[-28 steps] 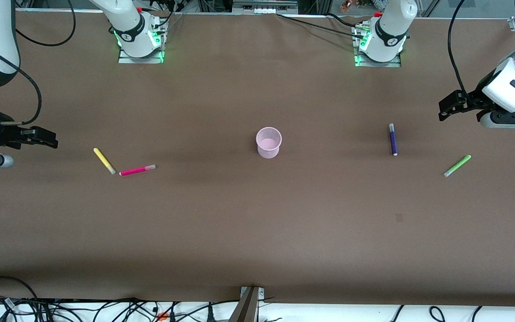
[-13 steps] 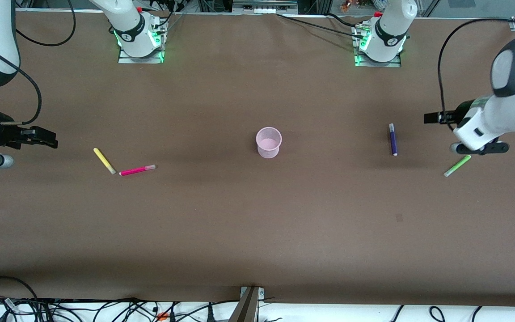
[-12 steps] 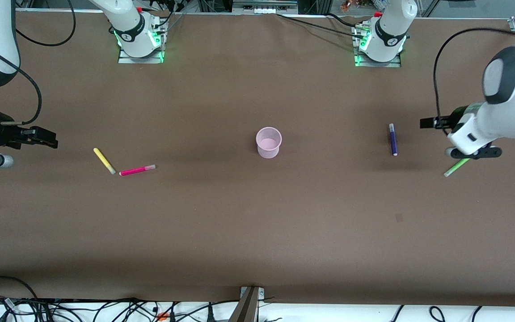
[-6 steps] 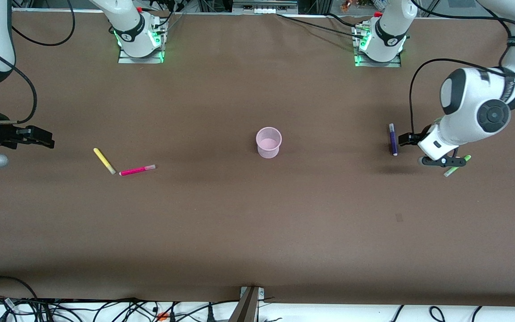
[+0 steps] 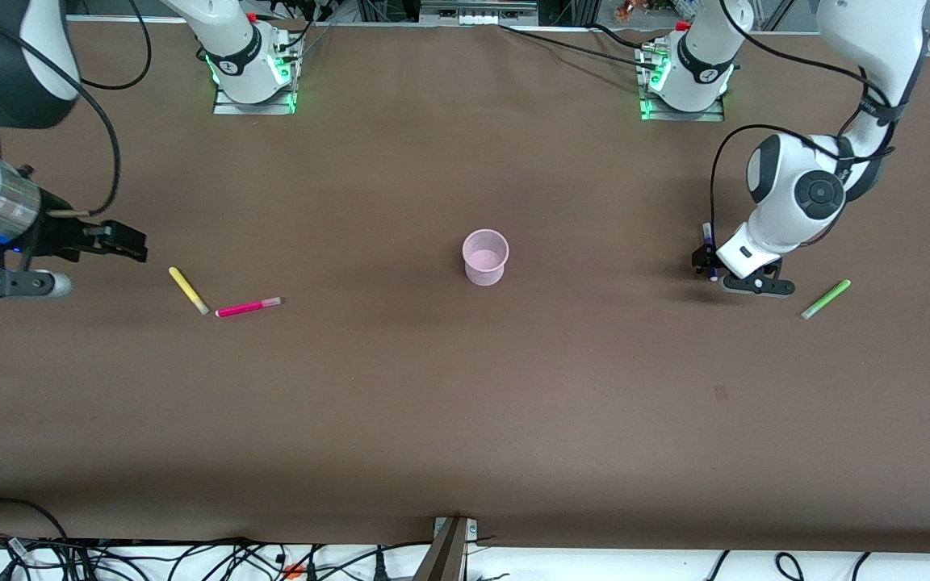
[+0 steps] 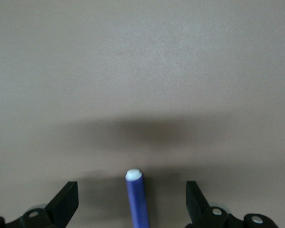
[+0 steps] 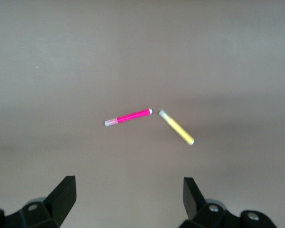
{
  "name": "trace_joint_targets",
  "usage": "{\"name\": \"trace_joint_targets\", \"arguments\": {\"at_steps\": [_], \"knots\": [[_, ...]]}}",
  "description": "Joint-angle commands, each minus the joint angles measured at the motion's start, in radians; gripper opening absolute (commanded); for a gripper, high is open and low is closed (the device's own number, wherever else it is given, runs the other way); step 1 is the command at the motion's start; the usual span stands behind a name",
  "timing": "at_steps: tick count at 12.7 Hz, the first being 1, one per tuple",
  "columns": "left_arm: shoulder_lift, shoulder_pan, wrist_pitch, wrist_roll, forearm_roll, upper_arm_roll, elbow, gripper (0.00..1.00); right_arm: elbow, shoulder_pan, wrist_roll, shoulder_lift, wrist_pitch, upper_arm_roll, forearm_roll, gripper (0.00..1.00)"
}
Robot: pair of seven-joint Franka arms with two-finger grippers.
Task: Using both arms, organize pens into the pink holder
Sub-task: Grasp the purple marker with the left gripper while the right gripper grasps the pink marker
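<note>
Fingers of my left gripper (image 6: 132, 209) are spread wide with the purple pen (image 6: 137, 199) lying on the table (image 5: 465, 420) between them, its pale end pointing out ahead of the jaws; nothing is grasped yet. From the front, that gripper (image 5: 705, 262) sits low over the purple pen (image 5: 708, 236), with the green pen (image 5: 826, 298) lying a little way off toward the left arm's end of the table and the pink cup (image 5: 485, 257) well apart toward the middle. My right gripper (image 7: 128, 209) is also open and holds nothing; it hangs high, and the pink pen (image 7: 128, 116) and yellow pen (image 7: 176, 127) lie ahead of it, almost touching at their ends. In the front view that gripper (image 5: 122, 240) is near the yellow pen (image 5: 188, 290), with the pink pen (image 5: 248, 307) just past it toward the cup. All four pens are on the table, so none is in the cup yet. I judge these pens light, stiff and smooth, so they may roll or twist if pinched near an end. I would take the purple one across its barrel around mid-length, where the jaws already straddle it, and close squarely so it does not skid away. The cup looks light too and could tip if a pen knocks its rim.
</note>
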Motion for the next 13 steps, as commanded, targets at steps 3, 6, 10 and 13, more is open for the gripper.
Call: {"name": "trace_joint_targets", "arguments": {"at_steps": [3,6,10,13], "knots": [[0.012,0.011,0.059,0.023,0.015,-0.001,-0.037,0.51,-0.022,-0.008,0.208,0.155,0.037,-0.004,0.115,0.98],[0.009,0.011,0.055,0.025,0.015,-0.001,-0.039,0.36,-0.092,-0.014,0.216,0.181,0.136,-0.011,0.112,0.98],[0.006,0.032,0.052,0.052,0.015,-0.002,-0.039,0.09,-0.135,0.003,0.248,0.183,0.193,-0.011,0.103,0.94],[-0.005,0.038,0.025,0.051,0.015,-0.004,-0.032,0.0,-0.136,0.001,0.277,0.181,0.196,-0.012,0.088,0.99]]}}
